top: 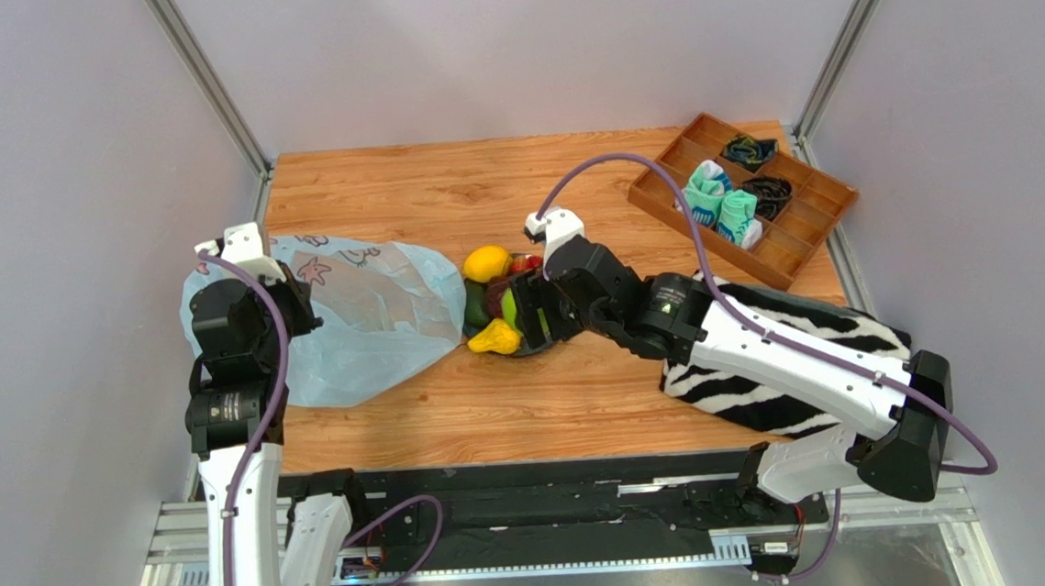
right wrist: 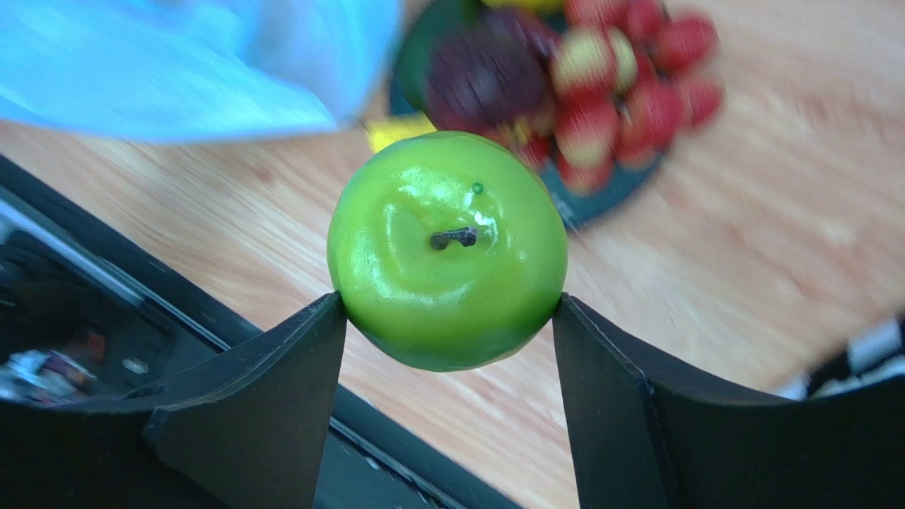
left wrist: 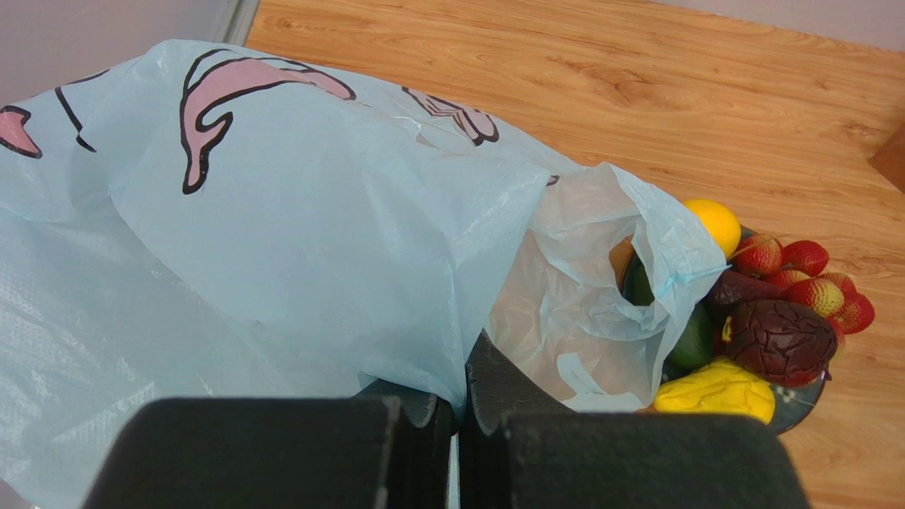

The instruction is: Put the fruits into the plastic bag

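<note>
Slippage risk: right gripper (right wrist: 446, 305) clamps smooth green apple (right wrist: 446, 249) by its sides; left gripper (left wrist: 459, 416) pinches plastic bag (left wrist: 319, 212) at its sagging mouth.

a lab test booth: plain grey walls (top: 63, 160), metal corner posts (top: 213, 87), wooden table (top: 480, 193), slotted mounting rail (top: 533, 564).

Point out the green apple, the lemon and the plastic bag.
green apple (right wrist: 446, 255), right wrist view, top near stem.
lemon (left wrist: 714, 225), left wrist view, upper yellow side.
plastic bag (left wrist: 319, 212), left wrist view, blue side panel.
</note>
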Robot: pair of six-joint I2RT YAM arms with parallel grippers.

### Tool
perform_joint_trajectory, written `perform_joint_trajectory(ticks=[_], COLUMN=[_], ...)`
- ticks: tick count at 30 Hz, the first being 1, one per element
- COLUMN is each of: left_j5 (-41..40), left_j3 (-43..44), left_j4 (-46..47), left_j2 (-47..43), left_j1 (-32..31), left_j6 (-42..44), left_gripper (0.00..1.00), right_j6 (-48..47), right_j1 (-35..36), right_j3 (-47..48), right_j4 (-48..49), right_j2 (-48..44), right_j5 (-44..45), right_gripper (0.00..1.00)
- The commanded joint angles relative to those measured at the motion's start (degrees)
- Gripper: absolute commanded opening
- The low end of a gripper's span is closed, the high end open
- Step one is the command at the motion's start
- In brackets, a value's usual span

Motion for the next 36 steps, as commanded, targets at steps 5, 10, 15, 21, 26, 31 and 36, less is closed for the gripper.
perform_joint_trajectory(ticks=[5, 10, 15, 21, 26, 31, 36], left_j5=[2.51, 4.36, 4.36, 4.89, 4.98, 5.06, 4.98], left_j3=[0.09, 0.0, 0.09, 0.0, -0.08, -0.08, -0.08], left_j4=[1.0, 1.8, 1.97, 2.06, 1.97, 2.06, 2.06], left_j2=[-1.12, -1.12, -1.04, -0.95, -0.95, -0.95, -0.95], left_j1=[-0.11, -0.11, -0.11, -0.11, -0.11, -0.11, -0.11], left_j6=[-0.99, -1.08, -1.08, -1.25, -1.25, -1.34, -1.34], left_gripper=[0.0, 0.0, 0.0, 0.0, 0.0, 0.0, 0.0], right_j6=[-4.59, -4.77, -4.15, -1.35, -0.02, 0.24, 0.59], right_j1=[0.76, 1.46, 3.3, 3.39, 3.48, 3.48, 3.57], right_j3=[14.5, 28.39, 41.47, 49.67, 53.54, 53.9, 54.16], right_j4=[24.13, 24.16, 22.92, 23.35, 23.8, 25.03, 25.82], right_j2=[15.07, 30.2, 43.12, 53.59, 58.35, 60.38, 62.57], right_j5=[-6.42, -12.84, -16.89, -17.51, -17.07, -16.1, -16.01], right_gripper=[0.49, 0.48, 0.48, 0.52, 0.54, 0.63, 0.78])
